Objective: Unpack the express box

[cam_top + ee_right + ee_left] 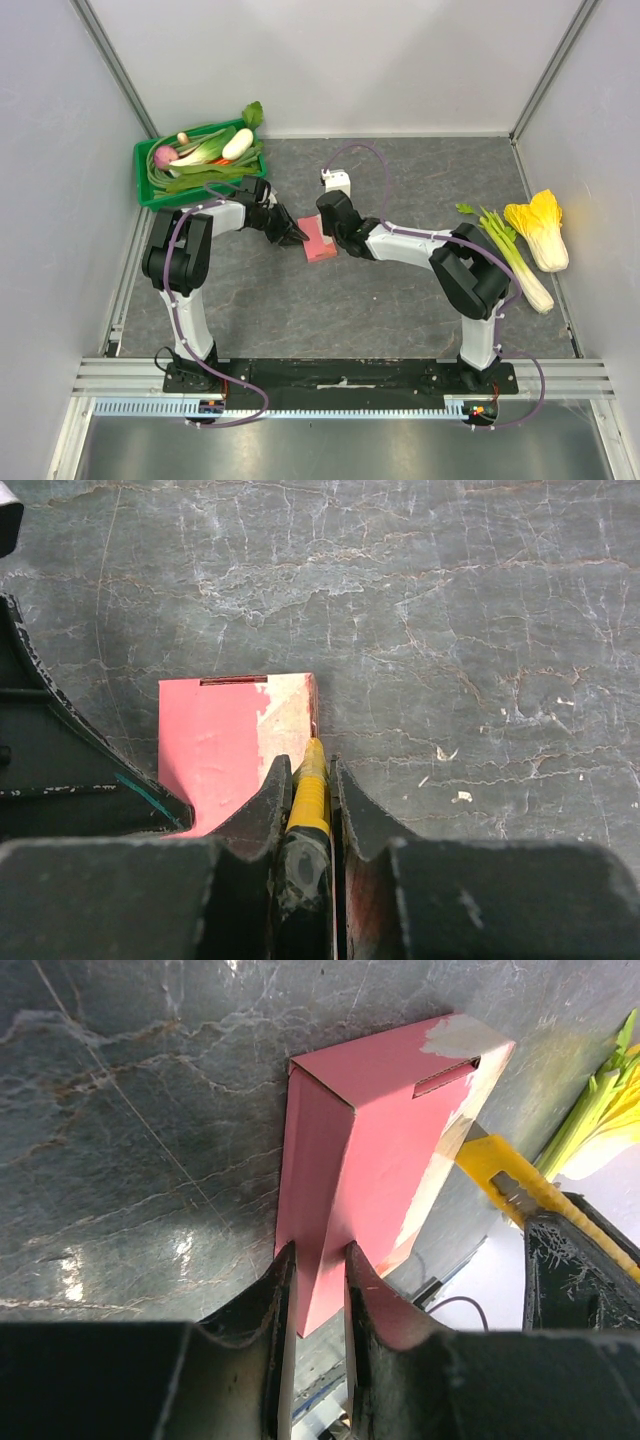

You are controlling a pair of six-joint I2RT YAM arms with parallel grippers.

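Observation:
The pink-red express box (318, 243) lies flat on the grey table between both grippers. My left gripper (297, 236) is shut on the box's near edge; in the left wrist view (318, 1255) its jaws pinch the cardboard (370, 1140). My right gripper (334, 228) is shut on a yellow utility knife (312, 780), held between its jaws (307, 765). The knife tip rests at the right edge of the box (215, 745), beside a worn pale patch. The knife also shows in the left wrist view (498, 1172).
A green crate (150, 185) of vegetables stands at the back left, close behind the left arm. A celery stalk (512, 258) and a yellow cabbage (540, 230) lie at the right. Walls enclose the table on three sides.

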